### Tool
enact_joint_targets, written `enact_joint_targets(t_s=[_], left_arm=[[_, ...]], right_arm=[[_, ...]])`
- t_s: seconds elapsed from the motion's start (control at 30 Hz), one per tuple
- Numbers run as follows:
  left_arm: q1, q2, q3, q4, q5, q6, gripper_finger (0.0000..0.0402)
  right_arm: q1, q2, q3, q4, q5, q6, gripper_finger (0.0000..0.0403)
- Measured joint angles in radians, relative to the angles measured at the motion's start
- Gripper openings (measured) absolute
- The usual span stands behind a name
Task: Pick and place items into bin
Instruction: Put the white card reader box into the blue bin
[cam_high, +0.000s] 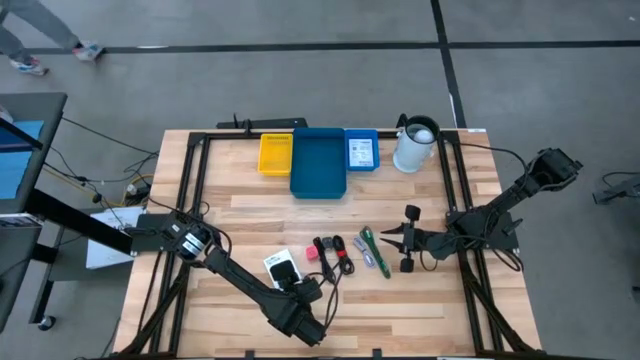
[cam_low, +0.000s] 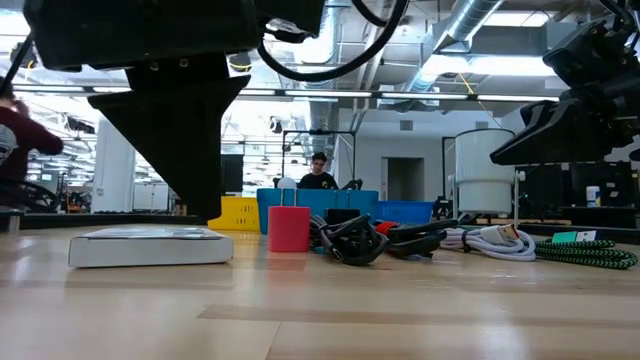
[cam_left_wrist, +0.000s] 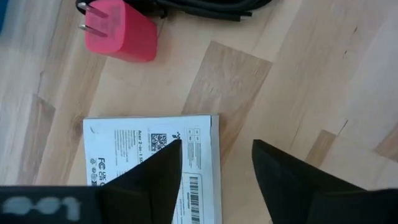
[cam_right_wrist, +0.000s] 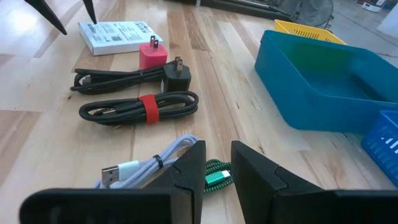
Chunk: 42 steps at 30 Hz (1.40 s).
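A white printed packet (cam_left_wrist: 134, 146) lies flat on the wooden table near its front edge. My left gripper (cam_left_wrist: 214, 146) stands over it, pointing steeply down and open. One finger is over the packet's corner, the other over bare wood beside its edge; the low view shows a fingertip just above the packet (cam_low: 150, 245). To the packet's right lie a pink-red plug cube (cam_left_wrist: 121, 31), black coiled cables (cam_right_wrist: 140, 106) and a green braided cable (cam_high: 375, 250). My right gripper (cam_right_wrist: 217, 149) waits near the green cable at the table's right, slightly open and holding nothing. The blue bin (cam_high: 319, 162) stands at the far edge.
A yellow tray (cam_high: 275, 153) and a small blue basket (cam_high: 361, 150) flank the bin. A white jug (cam_high: 415, 145) stands at the far right. A white cable (cam_right_wrist: 143, 165) lies by my right gripper. Bare wood lies between the items and the bin.
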<state>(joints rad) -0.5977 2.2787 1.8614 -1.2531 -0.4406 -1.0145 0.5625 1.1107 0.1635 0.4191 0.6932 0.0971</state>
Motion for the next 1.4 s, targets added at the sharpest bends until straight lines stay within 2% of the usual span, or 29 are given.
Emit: enact_joint_targets(t_s=[0.33, 0.5, 0.57, 0.77, 0.93, 1.03, 1.17, 1.33, 1.4], left_arm=[[0.017, 0.073, 0.002, -0.059, 0.058, 0.012, 0.0189], [0.022, 0.116, 0.006, -0.046, 0.055, 0.030, 0.0188], [0.028, 0.125, 0.009, -0.029, 0.086, 0.060, 0.0181], [0.038, 0.135, 0.011, 0.011, 0.140, 0.137, 0.0125], [0.046, 0.135, 0.010, 0.020, 0.142, 0.129, 0.0045], [0.047, 0.135, 0.010, 0.023, 0.127, 0.084, 0.0012], [0.035, 0.140, 0.010, 0.018, 0.070, 0.025, 0.0004], [0.015, 0.192, 0.008, -0.087, -0.094, -0.092, 0.0000], [0.008, 0.195, 0.006, -0.114, -0.101, -0.146, 0.0000]], right_arm=[[0.000, 0.000, 0.000, -0.010, -0.015, 0.000, 0.0070], [0.000, 0.000, 0.000, -0.018, -0.014, 0.000, 0.0070], [0.000, 0.000, 0.000, -0.018, -0.014, 0.000, 0.0070], [0.000, 0.000, 0.000, -0.022, -0.015, 0.000, 0.0070], [0.000, 0.000, 0.000, -0.023, -0.015, 0.000, 0.0070], [0.000, 0.000, 0.000, -0.023, -0.015, 0.000, 0.0070], [0.000, 0.000, 0.000, -0.023, -0.015, 0.000, 0.0070], [0.000, 0.000, 0.000, -0.023, -0.015, 0.000, 0.0070], [0.000, 0.000, 0.000, -0.023, -0.015, 0.000, 0.0070]])
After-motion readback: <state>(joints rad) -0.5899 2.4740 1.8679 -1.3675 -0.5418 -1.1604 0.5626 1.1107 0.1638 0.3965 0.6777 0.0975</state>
